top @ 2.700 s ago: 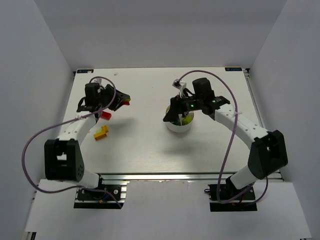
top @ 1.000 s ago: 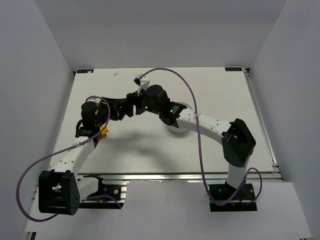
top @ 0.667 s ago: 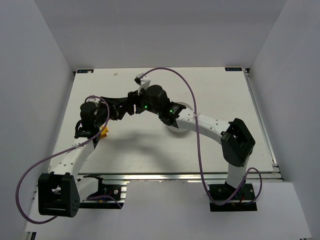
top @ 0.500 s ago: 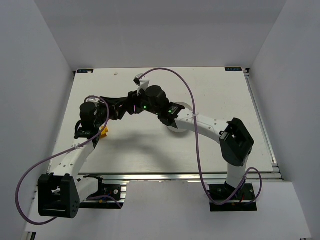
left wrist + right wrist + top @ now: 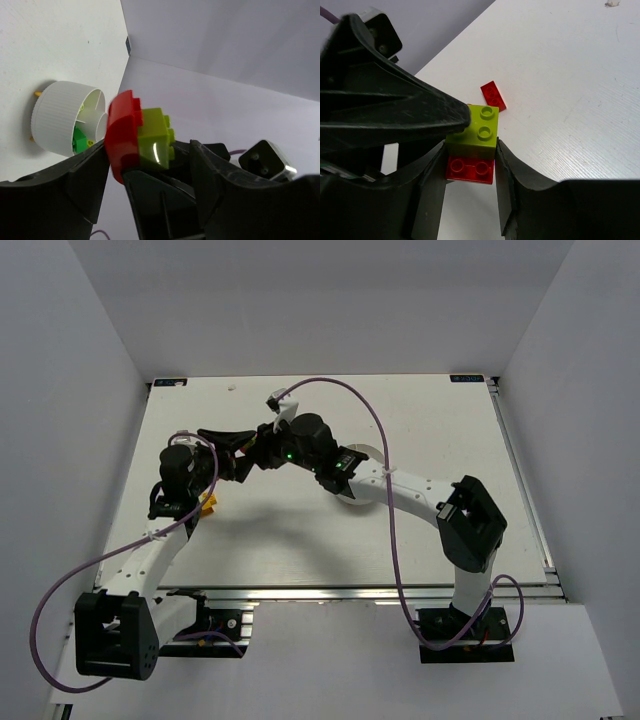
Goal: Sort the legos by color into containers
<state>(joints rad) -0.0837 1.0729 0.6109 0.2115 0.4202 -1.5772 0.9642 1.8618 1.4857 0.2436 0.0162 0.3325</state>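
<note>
A lime lego [image 5: 476, 131] stuck on a red lego [image 5: 470, 169] hangs above the table where both grippers meet. My right gripper [image 5: 470, 147] is shut on this pair, one finger on each side. My left gripper [image 5: 147, 148] stands open around the same pair. One of its fingers [image 5: 90, 167] is against the red lego [image 5: 122, 130], the other stands apart from the lime one [image 5: 152, 137]. The white divided dish [image 5: 60, 115] holds green legos [image 5: 79, 141] in one wedge. In the top view the right arm covers most of the dish [image 5: 350, 499].
A flat red lego [image 5: 493, 95] lies on the table under the grippers. A yellow and orange lego [image 5: 208, 503] sits beside the left arm. White walls enclose the table on three sides. Purple cables loop over both arms.
The right jaws have closed in onto the lime and red pair. The left jaws have widened off it. Both arms have stayed at the meeting spot left of the dish.
</note>
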